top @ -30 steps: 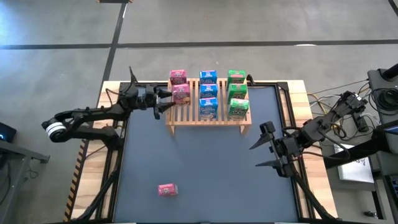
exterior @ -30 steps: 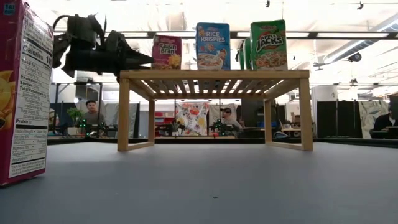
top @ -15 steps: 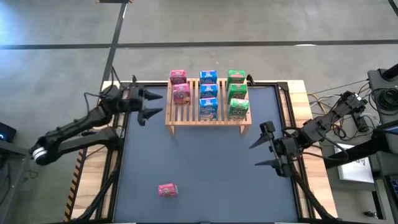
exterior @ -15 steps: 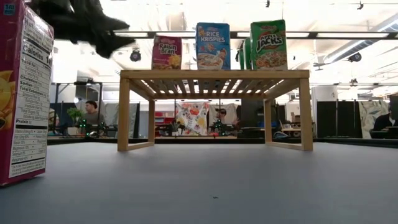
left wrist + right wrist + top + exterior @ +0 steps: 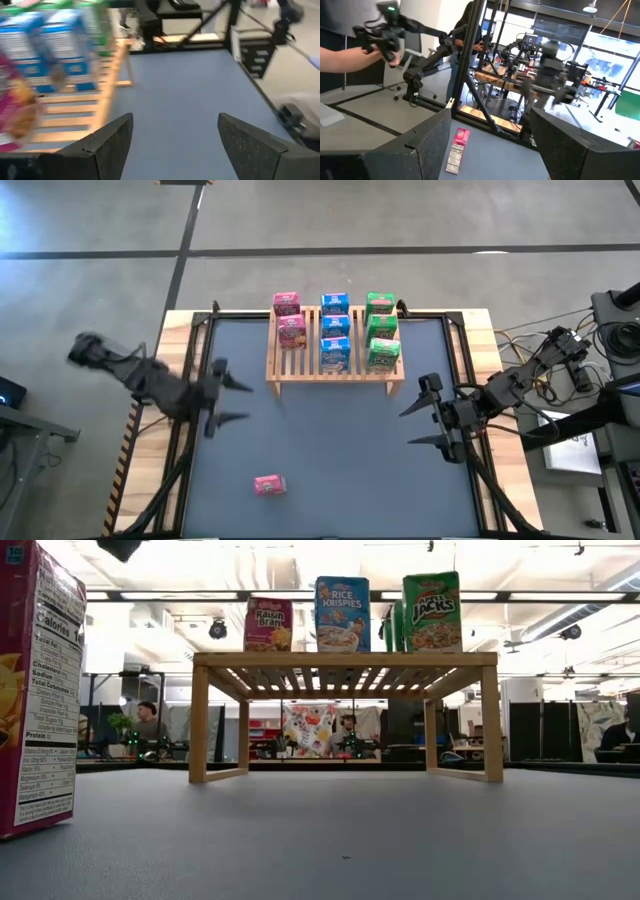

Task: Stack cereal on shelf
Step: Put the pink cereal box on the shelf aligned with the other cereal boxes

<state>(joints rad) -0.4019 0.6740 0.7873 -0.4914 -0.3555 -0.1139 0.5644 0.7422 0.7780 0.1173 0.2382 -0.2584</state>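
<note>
Eight cereal boxes stand on the slatted shelf [image 5: 335,368] at the far middle of the table [image 5: 330,470], arranged in three columns as seen from above: two pink boxes [image 5: 288,318] on the left, three blue boxes [image 5: 335,330] in the centre, and three green boxes [image 5: 380,332] on the right. From table height, the front box of each column shows along the shelf top, with the pink one [image 5: 268,624] set farther back than the blue [image 5: 342,613] and green [image 5: 432,611]. One more pink box [image 5: 269,485] lies apart on the dark table surface, near the front left, and fills the left edge of the low view [image 5: 38,690]. The left gripper [image 5: 227,402] hangs over the table's left side, between the shelf and the lone pink box, fingers spread wide and holding nothing. The right gripper [image 5: 422,420] hovers over the table's right side, just in front of the shelf's right end, likewise spread wide and empty.
</note>
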